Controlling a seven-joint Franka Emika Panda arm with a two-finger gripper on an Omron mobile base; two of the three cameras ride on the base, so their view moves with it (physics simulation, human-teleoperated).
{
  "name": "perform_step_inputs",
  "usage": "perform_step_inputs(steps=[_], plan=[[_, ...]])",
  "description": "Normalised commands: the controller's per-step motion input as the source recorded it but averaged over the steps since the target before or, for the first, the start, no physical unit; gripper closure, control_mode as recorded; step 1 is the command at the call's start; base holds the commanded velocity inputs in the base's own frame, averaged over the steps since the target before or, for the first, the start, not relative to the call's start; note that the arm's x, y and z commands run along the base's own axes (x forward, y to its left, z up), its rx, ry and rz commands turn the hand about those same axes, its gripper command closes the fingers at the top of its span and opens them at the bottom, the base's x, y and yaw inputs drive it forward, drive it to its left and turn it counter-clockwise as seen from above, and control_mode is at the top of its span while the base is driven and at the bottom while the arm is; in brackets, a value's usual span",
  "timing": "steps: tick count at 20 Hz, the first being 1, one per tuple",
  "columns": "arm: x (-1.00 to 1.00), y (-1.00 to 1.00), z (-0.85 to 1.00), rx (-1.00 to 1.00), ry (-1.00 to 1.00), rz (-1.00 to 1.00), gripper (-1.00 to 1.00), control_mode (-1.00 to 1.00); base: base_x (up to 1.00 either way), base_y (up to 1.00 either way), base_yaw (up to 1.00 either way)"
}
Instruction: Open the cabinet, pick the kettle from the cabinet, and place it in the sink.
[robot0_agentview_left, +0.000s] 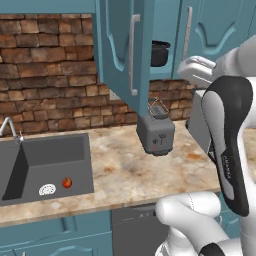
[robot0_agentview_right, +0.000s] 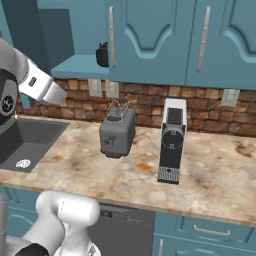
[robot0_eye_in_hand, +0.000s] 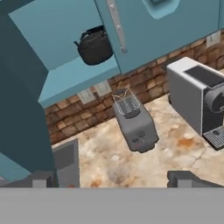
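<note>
Now, with the cabinet (robot0_eye_in_hand: 65, 30) open, steer your spread gripper (robot0_eye_in_hand: 111, 178) squarely onto the kettle (robot0_eye_in_hand: 94, 46) handle, clear of the door edge.

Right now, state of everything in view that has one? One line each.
cabinet: left door swung open, shelf exposed; other doors shut
kettle: upright on the cabinet shelf, lid on, not held
gripper: open, empty, clear of the kettle
sink: faucet not running, one small red item lies in the basin
toaster: upright on the counter, wire rack on top
coffee machine: upright on the counter
</note>
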Motion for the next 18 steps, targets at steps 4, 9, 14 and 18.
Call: perform_step_inputs(steps=[4, 9, 14, 18], plan=[[0.24, 0.00, -0.15, 0.12, -0.14, 0.26, -1.00, -1.00, 0.00, 0.00, 0.00], [0.30, 0.00, -0.17, 0.14, -0.12, 0.25, -1.00, -1.00, 0.00, 0.00, 0.00], [0.37, 0.00, -0.03, 0.19, 0.00, 0.19, -1.00, -1.00, 0.00, 0.00, 0.00], [0.37, 0.00, -0.01, 0.17, 0.00, 0.16, -1.00, -1.00, 0.00, 0.00, 0.00]])
